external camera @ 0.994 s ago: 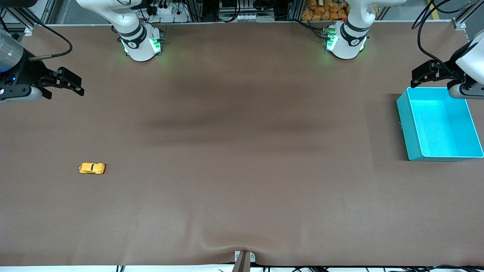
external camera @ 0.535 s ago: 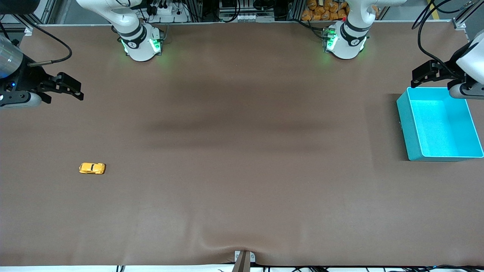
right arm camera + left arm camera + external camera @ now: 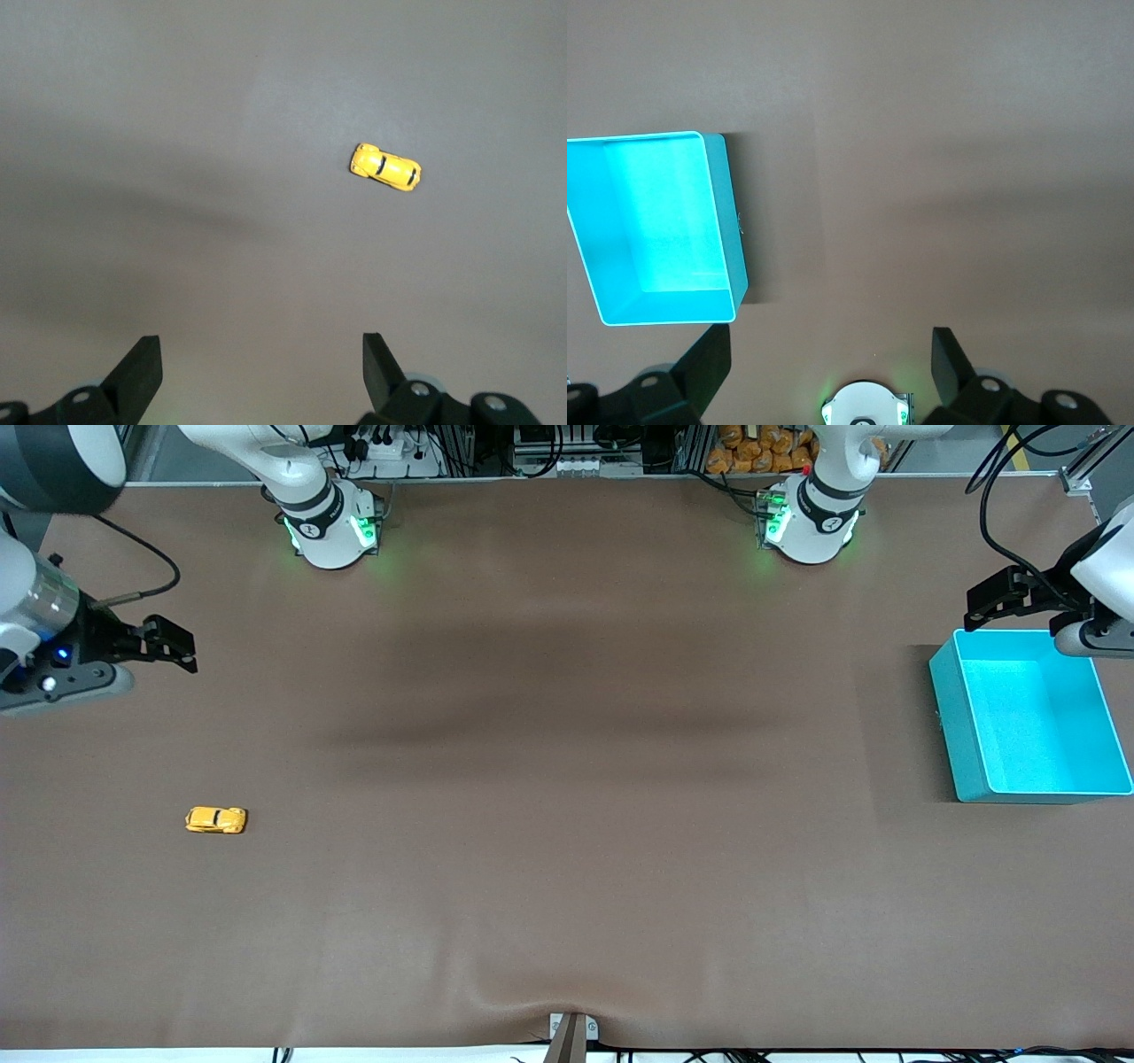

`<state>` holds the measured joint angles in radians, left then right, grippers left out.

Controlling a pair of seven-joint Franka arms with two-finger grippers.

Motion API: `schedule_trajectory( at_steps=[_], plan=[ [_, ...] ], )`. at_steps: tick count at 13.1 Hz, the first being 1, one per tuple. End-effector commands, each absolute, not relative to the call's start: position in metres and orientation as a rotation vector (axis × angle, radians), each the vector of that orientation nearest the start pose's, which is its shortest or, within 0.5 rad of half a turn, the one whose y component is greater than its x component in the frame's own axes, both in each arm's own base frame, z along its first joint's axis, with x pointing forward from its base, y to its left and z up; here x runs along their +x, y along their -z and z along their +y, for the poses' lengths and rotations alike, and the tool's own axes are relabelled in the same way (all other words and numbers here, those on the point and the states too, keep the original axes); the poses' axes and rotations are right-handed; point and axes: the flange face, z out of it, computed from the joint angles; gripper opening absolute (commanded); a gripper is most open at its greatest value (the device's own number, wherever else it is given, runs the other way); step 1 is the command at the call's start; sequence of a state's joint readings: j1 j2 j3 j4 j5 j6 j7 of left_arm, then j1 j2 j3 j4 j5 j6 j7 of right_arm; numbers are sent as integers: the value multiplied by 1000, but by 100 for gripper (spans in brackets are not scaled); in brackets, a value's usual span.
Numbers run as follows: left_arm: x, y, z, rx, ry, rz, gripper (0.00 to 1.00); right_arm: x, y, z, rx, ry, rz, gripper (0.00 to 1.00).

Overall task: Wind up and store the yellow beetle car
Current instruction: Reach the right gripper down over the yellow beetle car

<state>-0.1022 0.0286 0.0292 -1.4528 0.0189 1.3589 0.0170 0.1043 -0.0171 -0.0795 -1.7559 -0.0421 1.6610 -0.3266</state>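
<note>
The yellow beetle car point(image 3: 216, 819) stands alone on the brown table mat toward the right arm's end; the right wrist view shows the same car point(image 3: 385, 167) with dark windows. My right gripper point(image 3: 182, 648) hangs open and empty over bare mat at that end, well apart from the car. In its own wrist view the right gripper point(image 3: 261, 350) has only mat between its fingers. My left gripper point(image 3: 973, 607) waits open and empty over the mat by the turquoise bin point(image 3: 944, 691). The left gripper point(image 3: 828, 345) in its wrist view frames mat and a white arm base.
The turquoise bin point(image 3: 732, 221) has nothing in it and stands at the left arm's end of the table. Both arm bases point(image 3: 330, 530) point(image 3: 811, 524) stand along the table's back edge. A small bracket point(image 3: 571, 1030) sits at the front edge.
The right gripper has shifted slightly over the mat toward the car's side and turned a little. The left arm and the car have not moved.
</note>
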Motion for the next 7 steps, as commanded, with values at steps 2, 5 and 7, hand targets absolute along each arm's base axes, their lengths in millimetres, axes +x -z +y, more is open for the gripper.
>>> schedule_trajectory(
  at_steps=[2, 5, 7],
  plan=[
    [539, -648, -38, -3124, -192, 123, 100, 549, -494, 1, -2974, -126, -1090, 100],
    [539, -647, -36, -3121, -196, 127, 100, 572, -447, -23, -2814, -136, -1451, 100],
    [539, -646, -35, -3118, -198, 119, 100, 595, -398, -48, -2656, -127, -1748, 100]
  ],
)
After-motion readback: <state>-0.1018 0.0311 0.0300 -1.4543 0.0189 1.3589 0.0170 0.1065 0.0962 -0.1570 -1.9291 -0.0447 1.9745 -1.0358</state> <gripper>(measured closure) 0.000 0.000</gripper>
